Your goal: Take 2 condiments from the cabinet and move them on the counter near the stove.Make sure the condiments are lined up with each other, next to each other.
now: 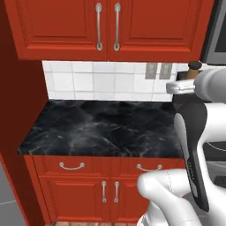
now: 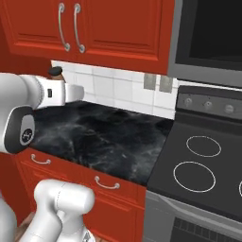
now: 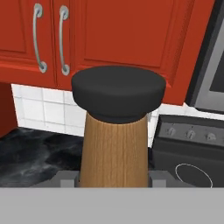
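Observation:
A brown wooden condiment [image 3: 114,144] with a dark cap stands upright between my fingertips, and my gripper [image 3: 113,178] is shut on its lower body. Its cap pokes up behind my hand at the right of the left base view as condiment [image 1: 193,68] and at the left of the right base view as condiment [image 2: 56,72]. It hangs well above the black counter [image 1: 101,128], well out in front of the tiled wall. The red cabinet [image 1: 66,26] overhead has both doors closed. The stove [image 2: 203,156] lies to the counter's right.
A grey microwave [image 2: 212,38] hangs above the stove. Two wall outlets [image 2: 158,82] sit on the white tile backsplash. A tall red panel [image 1: 17,132] closes the counter's left end. Red drawers and doors [image 1: 106,185] run below the worktop.

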